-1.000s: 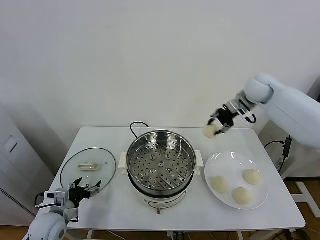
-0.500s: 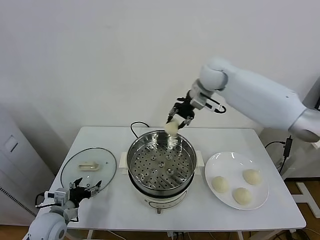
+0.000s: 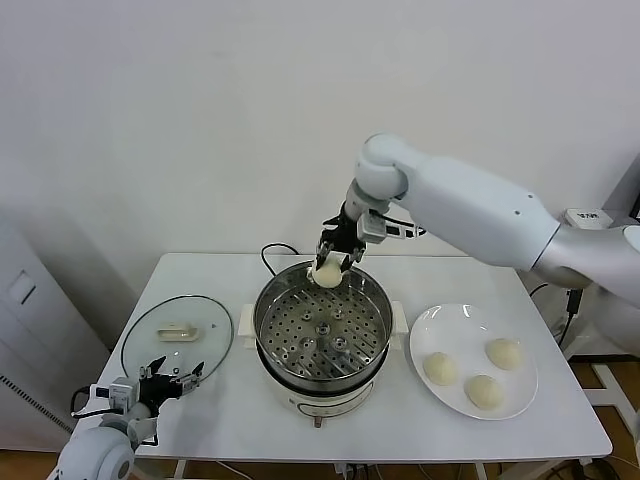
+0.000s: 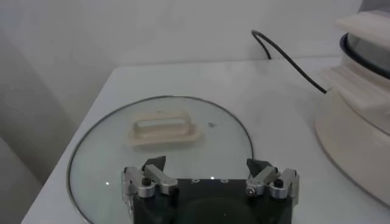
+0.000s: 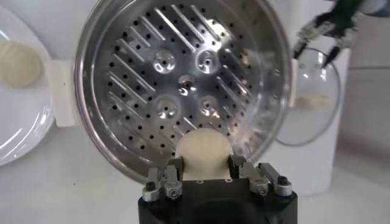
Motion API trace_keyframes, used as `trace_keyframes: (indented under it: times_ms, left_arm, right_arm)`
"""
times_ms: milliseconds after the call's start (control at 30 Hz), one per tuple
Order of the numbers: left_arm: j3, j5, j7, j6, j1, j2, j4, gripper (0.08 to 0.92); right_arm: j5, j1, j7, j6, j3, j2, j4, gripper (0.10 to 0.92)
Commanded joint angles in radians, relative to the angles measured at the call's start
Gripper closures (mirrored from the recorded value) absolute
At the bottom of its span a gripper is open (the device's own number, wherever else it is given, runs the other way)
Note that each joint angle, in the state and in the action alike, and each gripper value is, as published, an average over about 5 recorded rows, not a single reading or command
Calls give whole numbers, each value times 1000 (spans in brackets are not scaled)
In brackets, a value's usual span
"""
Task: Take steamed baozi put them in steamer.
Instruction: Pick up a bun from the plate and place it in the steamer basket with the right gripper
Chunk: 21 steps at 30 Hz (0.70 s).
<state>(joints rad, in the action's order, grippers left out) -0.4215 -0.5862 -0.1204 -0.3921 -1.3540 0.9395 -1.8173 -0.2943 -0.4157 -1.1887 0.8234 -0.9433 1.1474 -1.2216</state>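
My right gripper point(image 3: 330, 262) is clamped on a bun point(image 3: 325, 273) above the steamer's point(image 3: 321, 325) back rim; the tray lies below, toward me. My left gripper point(image 3: 165, 381), jaws apart, sits at the front-left corner.

Steamer point(image 3: 321, 330) tray bare, open from above; only the right gripper point(image 3: 333, 262) with its baozi point(image 3: 325, 273) hangs over the far rim. Glass lid point(image 3: 176, 335) lies clear alongside on the bench point(image 3: 240, 420).
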Motion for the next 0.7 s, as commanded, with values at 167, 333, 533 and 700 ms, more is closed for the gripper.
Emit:
trace_keyframes:
  times_ms: [167,333,533,700]
  left_arm:
    - [0,0,0,1,1,0,1,177]
    - [1,1,0,0,2,3,0,177]
    - [0,1,0,2,2,6,1,177]
    - [-1,1,0,2,3,6,-1,177]
  right_arm:
    - [-117,101,6,49,32,36,12,550]
    - [-168,130,18,49,56,56,35,550]
    - [-207,157,22,49,72,68,47,550]
    - [-218,169,18,49,74,66,47,550]
